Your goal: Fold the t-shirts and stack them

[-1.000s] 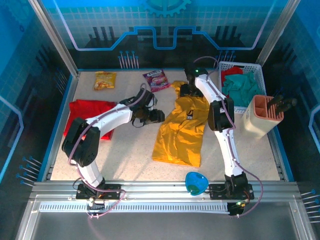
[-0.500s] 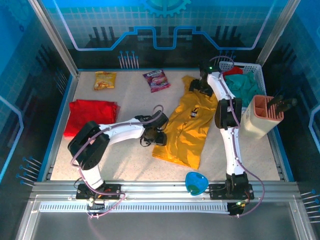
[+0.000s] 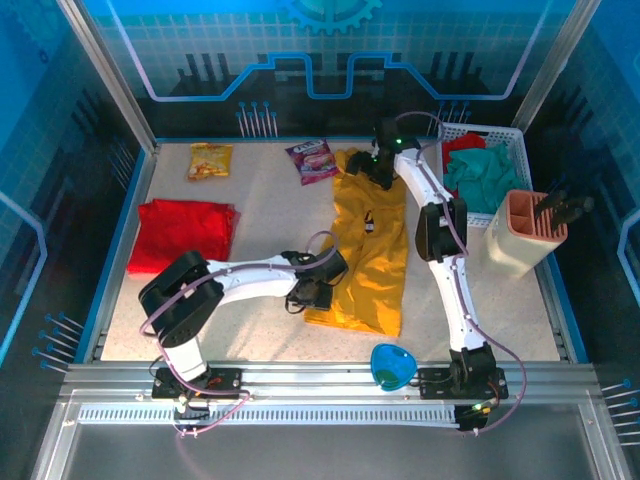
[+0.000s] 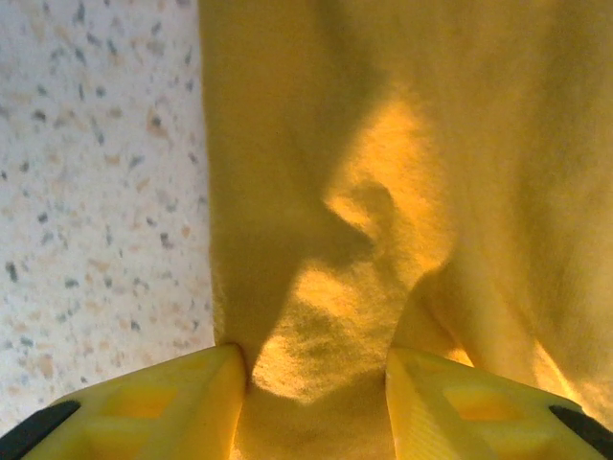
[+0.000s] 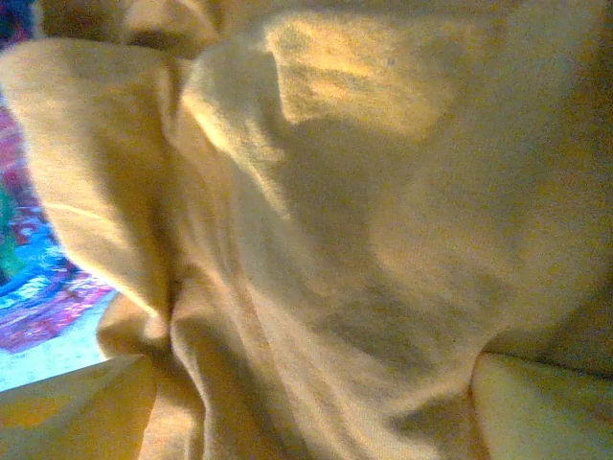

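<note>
Table [image 3: 260, 215]: speckled top seen from above, two white arms reaching onto it from the near edge.
Mustard-yellow t-shirt [image 3: 375, 250]: spread lengthwise right of centre, neck end far, hem end near, small dark print on the chest, rumpled, not yet folded.
Red t-shirt [image 3: 182, 235]: folded into a flat pad at the left side, well apart from the yellow one.
Left claw [image 3: 312, 292]: low at the near left corner of the yellow hem.
Left fingers [image 4: 172, 402]: part open over the yellow cloth, not yet pinching it.
Right claw [image 3: 377, 166]: at the far neck end of the same shirt.
Right fingers [image 5: 546, 407]: set wider, a thick bunch of cloth wedged between them, judged a grip on the shirt.
Risk, slipping: thin pinch at the hem, once made, likely to let go under a hard pull from the far arm, dropping that corner in a heap.
Risk, crooked fold: wrinkles through the middle likely to be folded in unless the cloth is drawn flat first.
Risk, snagging: purple snack packet [image 3: 313, 160] just beside the neck end, liable to be swept along or trapped under cloth.
Count, t-shirts on the table: two, one yellow, one red.
Count, snack packets: two, the purple one and a yellow one [image 3: 210, 160].
Count, other things: one white basket [image 3: 515, 140] holding teal and red cloth, one peach tool holder [image 3: 520, 245], one blue heart-shaped dish [image 3: 393, 366].
</note>
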